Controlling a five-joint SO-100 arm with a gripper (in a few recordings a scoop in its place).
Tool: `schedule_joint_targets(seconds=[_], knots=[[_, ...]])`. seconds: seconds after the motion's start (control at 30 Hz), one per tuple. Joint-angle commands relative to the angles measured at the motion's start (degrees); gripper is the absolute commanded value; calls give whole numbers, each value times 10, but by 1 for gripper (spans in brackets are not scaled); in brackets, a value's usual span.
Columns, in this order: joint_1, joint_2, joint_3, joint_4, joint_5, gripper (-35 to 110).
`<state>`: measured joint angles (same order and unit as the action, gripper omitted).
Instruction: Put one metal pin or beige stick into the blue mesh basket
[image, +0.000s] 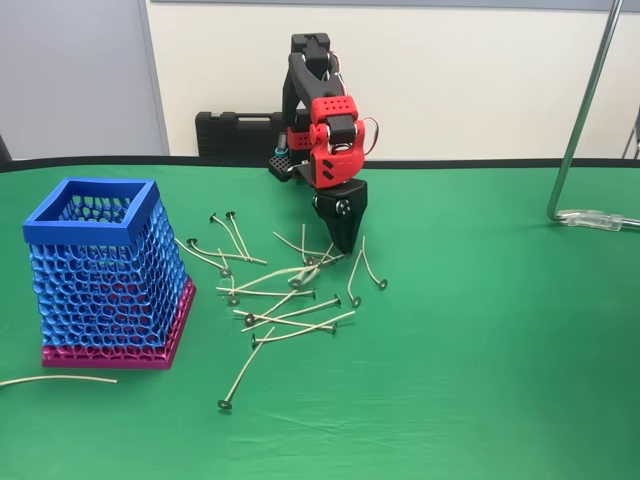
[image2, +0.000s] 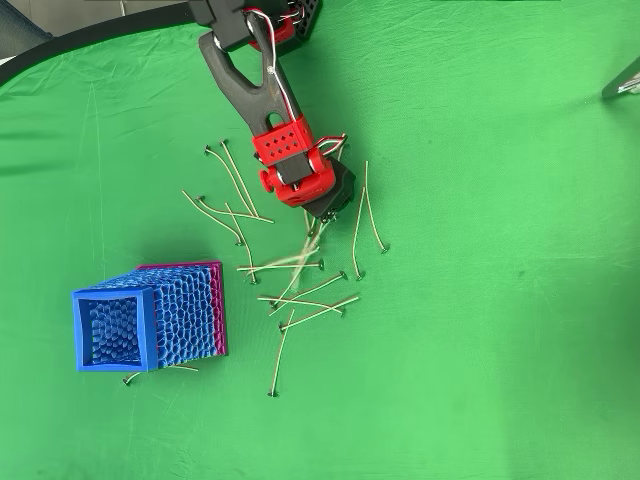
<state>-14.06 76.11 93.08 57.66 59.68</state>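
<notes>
The red and black arm (image: 322, 120) is reaching down from the far side of the green table (image: 500, 330), with its gripper (image: 343, 240) pointing straight down into the far edge of the scattered sticks (image: 290, 300). In the fixed view the dark fingertips are coming together to a narrow point right at the cloth, touching or almost touching the pile. Whether the jaws are clenched on a stick or merely closed beside one, I cannot tell; the tips are hiding what is between them. In the overhead view the gripper (image2: 325, 205) is sitting above the far end of the pile (image2: 300, 280), and a few stems just near of it are looking blurred.

The sticks are lying loose on the cloth in a crossed heap, spreading from the gripper toward the near side, each a thin beige stem with a small dark head. One stick (image: 240, 375) is lying apart at the near end of the heap, and another (image: 55, 380) is lying at the left edge, near of the basket.

The basket (image: 100, 270) is standing upright to the left of the pile, well apart from the gripper, blue rim up and pink base on the cloth. In the overhead view the basket (image2: 150, 315) is showing its open mouth.
</notes>
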Motion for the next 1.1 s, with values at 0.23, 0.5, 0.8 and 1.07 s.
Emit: schedule_joint_targets(seconds=[0.23,0.5,0.8,1.07], knots=[[3,18,5,2,3,1],[-1,73,-17,57,-14,1],[3,162,-46,78,-95,1],[16,197,-92,79,-215,1]])
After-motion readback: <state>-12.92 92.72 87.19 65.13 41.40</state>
